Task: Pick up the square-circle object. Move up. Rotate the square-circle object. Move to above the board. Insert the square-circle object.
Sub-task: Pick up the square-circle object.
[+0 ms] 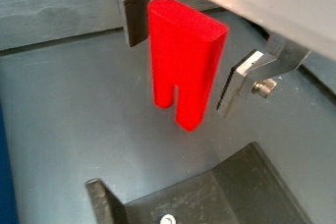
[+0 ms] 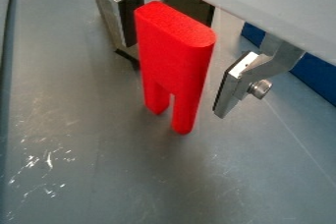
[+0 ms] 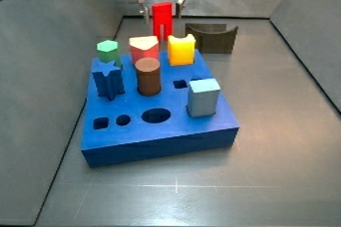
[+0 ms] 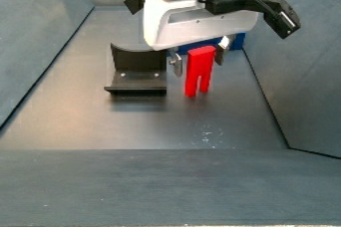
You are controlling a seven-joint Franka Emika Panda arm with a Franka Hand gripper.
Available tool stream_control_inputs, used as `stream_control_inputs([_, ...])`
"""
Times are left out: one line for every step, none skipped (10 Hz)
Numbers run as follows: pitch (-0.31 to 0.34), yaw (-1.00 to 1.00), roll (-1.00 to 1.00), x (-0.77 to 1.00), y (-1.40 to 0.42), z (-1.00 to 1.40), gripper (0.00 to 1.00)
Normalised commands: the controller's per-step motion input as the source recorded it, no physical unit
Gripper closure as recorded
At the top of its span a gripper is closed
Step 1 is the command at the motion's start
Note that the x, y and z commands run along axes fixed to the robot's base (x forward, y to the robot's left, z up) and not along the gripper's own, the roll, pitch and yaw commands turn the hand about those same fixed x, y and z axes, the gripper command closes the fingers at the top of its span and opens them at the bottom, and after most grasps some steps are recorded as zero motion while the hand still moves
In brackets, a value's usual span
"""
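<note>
Straddling the upright square-circle object (image 2: 175, 67) with open gripper (image 2: 178, 63), fingers (image 1: 134, 18) apart from its sides, beside the fixture (image 4: 135, 72).

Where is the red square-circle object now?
The square-circle object stands upright on the floor between the open gripper's fingers, near the fixture, behind the board.

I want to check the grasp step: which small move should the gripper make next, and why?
Probably close the fingers. In both wrist views the gripper straddles the upright square-circle object, its fingers apart from the sides, and the object stands on the floor.
</note>
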Motion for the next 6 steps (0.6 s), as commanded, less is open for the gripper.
stream_control_inputs([-0.004, 0.00, 0.00, 0.00, 0.00, 0.00, 0.00])
stream_control_inputs([0.000, 0.00, 0.00, 0.00, 0.00, 0.00, 1.00])
stream_control_inputs([0.000, 0.00, 0.00, 0.00, 0.00, 0.00, 1.00])
stream_control_inputs([0.000, 0.00, 0.00, 0.00, 0.00, 0.00, 1.00])
stream_control_inputs([0.000, 0.00, 0.00, 0.00, 0.00, 0.00, 1.00])
stream_control_inputs([0.000, 0.00, 0.00, 0.00, 0.00, 0.00, 1.00])
